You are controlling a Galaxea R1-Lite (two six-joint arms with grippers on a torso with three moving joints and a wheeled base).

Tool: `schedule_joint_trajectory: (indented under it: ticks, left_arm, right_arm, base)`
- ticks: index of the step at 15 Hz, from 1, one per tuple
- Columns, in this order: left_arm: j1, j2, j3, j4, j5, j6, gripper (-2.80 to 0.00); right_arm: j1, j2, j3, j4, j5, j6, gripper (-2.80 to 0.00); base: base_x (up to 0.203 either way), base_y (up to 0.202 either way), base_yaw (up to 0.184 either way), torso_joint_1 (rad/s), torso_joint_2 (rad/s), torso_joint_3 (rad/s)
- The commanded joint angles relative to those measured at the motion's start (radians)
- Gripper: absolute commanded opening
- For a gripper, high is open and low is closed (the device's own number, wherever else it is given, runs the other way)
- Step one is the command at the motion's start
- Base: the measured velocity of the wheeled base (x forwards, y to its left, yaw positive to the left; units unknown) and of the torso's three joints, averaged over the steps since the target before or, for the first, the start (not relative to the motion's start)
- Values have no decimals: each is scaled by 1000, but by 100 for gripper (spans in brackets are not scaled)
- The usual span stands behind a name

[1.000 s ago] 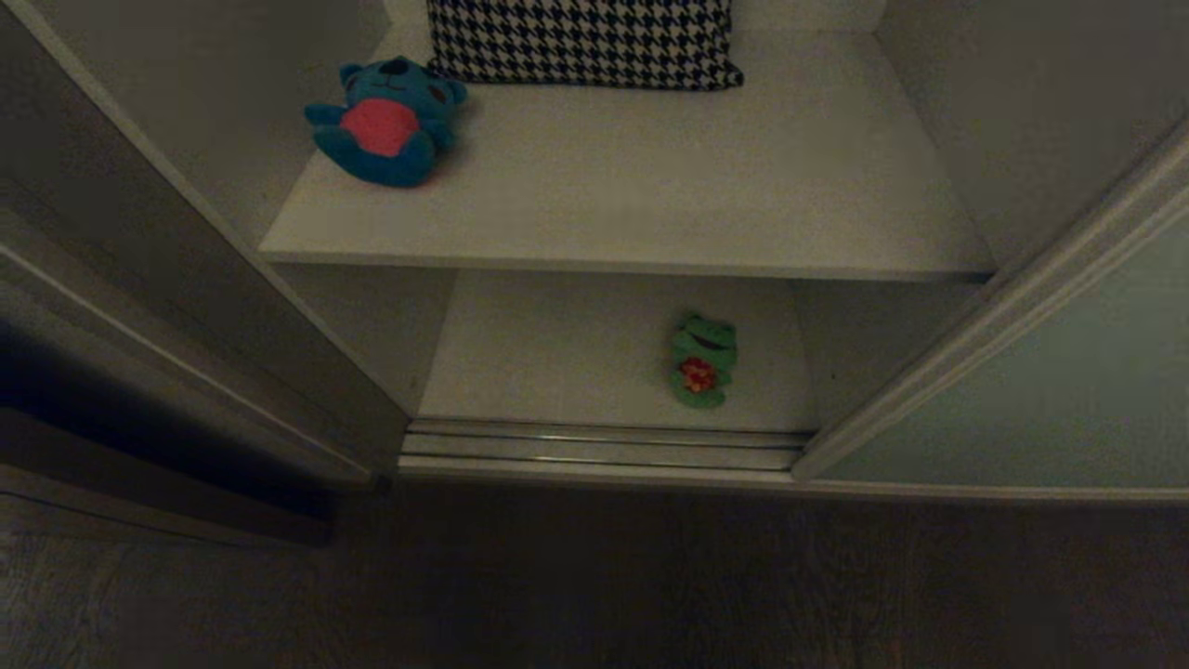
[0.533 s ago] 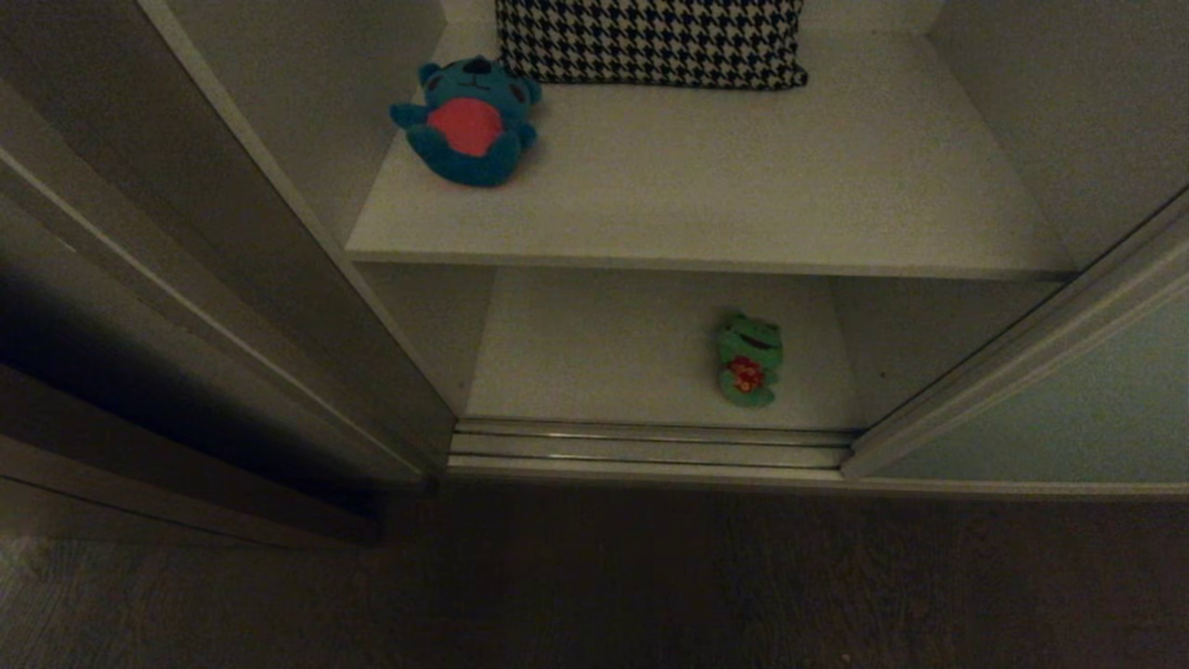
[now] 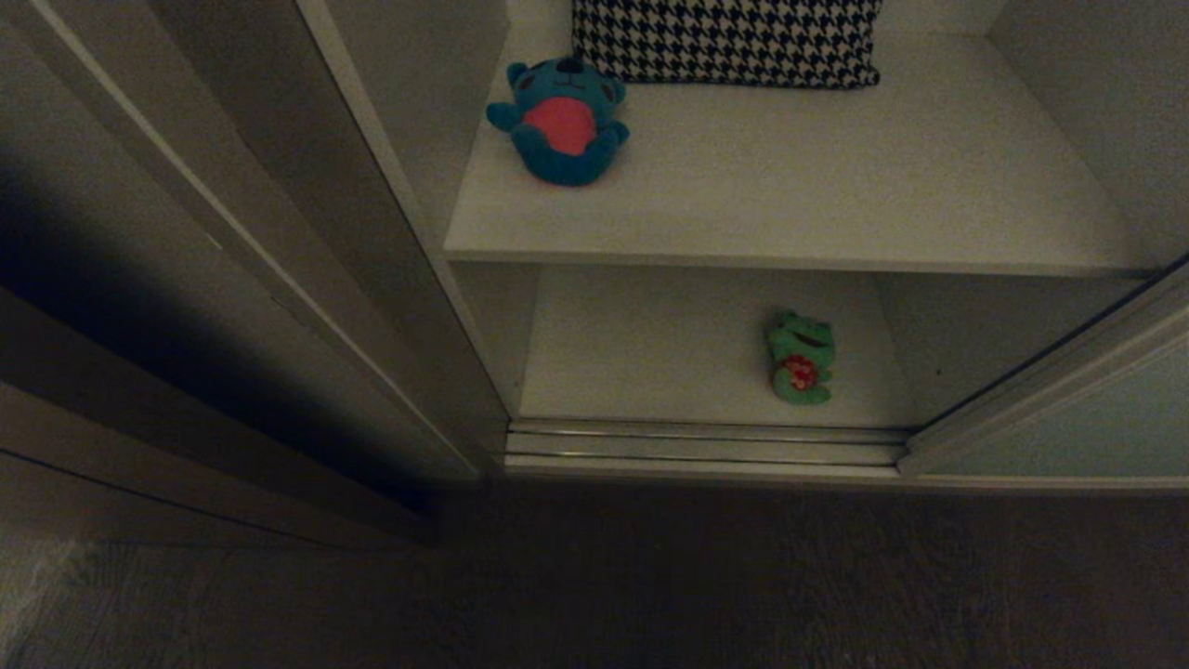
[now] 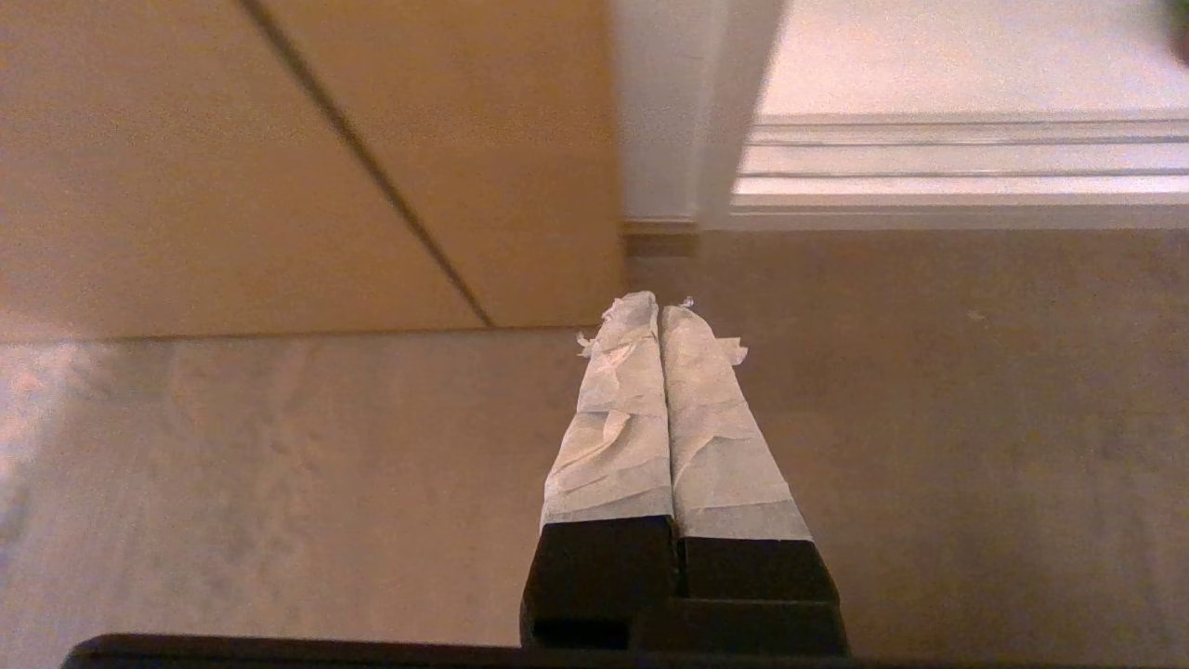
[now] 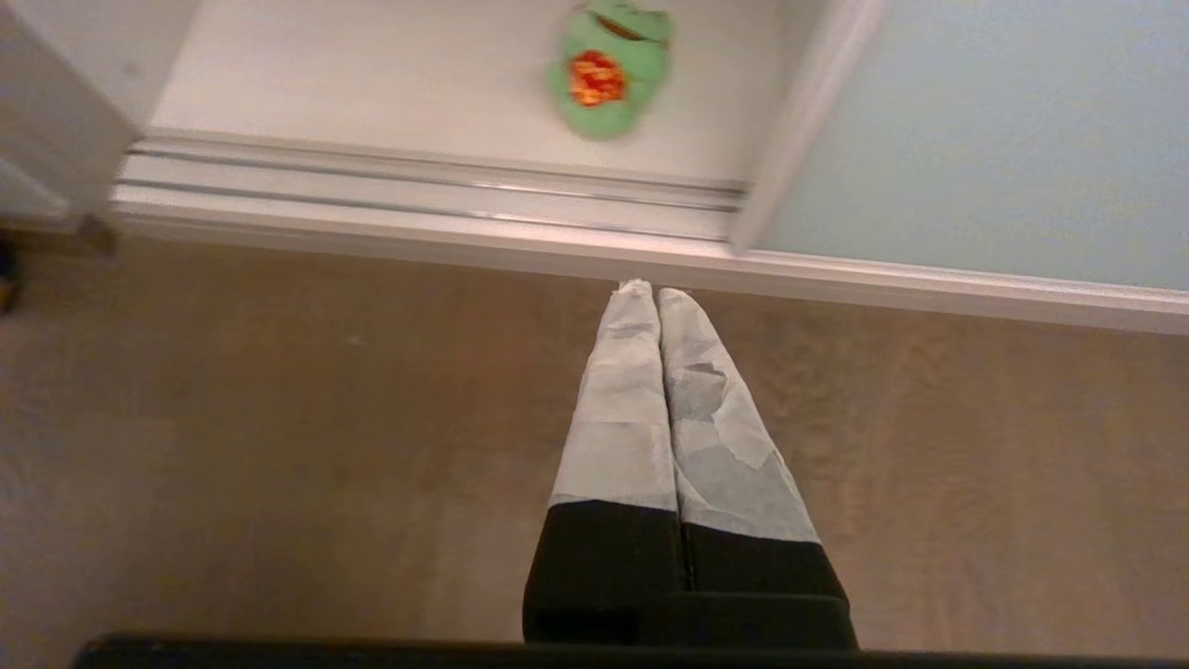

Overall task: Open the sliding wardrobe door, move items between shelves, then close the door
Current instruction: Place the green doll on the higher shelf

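You are facing the wardrobe with its sliding wardrobe door (image 3: 1077, 418) pushed to the right, so only its pale grey-green panel and light frame show at the right edge; the opening is exposed. Two plush toys are present. The teal-blue bear (image 3: 560, 123) lies on its back at the far left of the upper shelf (image 3: 790, 186), red belly up, its long axis running near to far with the head toward the back wall. The green frog (image 3: 801, 357) lies on the lower shelf (image 3: 650, 353), right of centre and near the front edge, also belly up, long axis near to far, head pointing into the wardrobe. There are two shelves in view, one houndstooth cushion (image 3: 726, 42) at the back of the upper shelf just right of the bear, and one double sliding track (image 3: 706, 446) along the threshold. Neither arm appears in the head view. The right gripper (image 5: 658, 293) hangs over the wooden floor (image 3: 650, 576) with its taped fingers pressed together and holding nothing; the frog lies beyond it, past the track, well apart. The left gripper (image 4: 658, 302) is likewise fully closed and empty, over the floor near the brown side panel (image 4: 279, 158) at the left of the opening.
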Motion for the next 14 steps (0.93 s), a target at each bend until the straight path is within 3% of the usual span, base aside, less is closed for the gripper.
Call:
schedule_joint_trajectory:
  ticks: [1, 9, 14]
  left_arm:
    - [0, 1, 0, 0, 0, -1, -280]
    - [0, 1, 2, 0, 5, -21, -280]
    - [0, 1, 0, 0, 12, -53, -280]
  right_arm:
    - [0, -3, 0, -1, 0, 0, -280]
    - [0, -3, 0, -1, 0, 0, -280]
    - [0, -3, 0, -1, 0, 0, -280]
  base:
    - [0, 197, 1, 6, 2, -2]
    - [0, 185, -2, 3, 2, 2]
    - [0, 13, 0, 0, 0, 1]
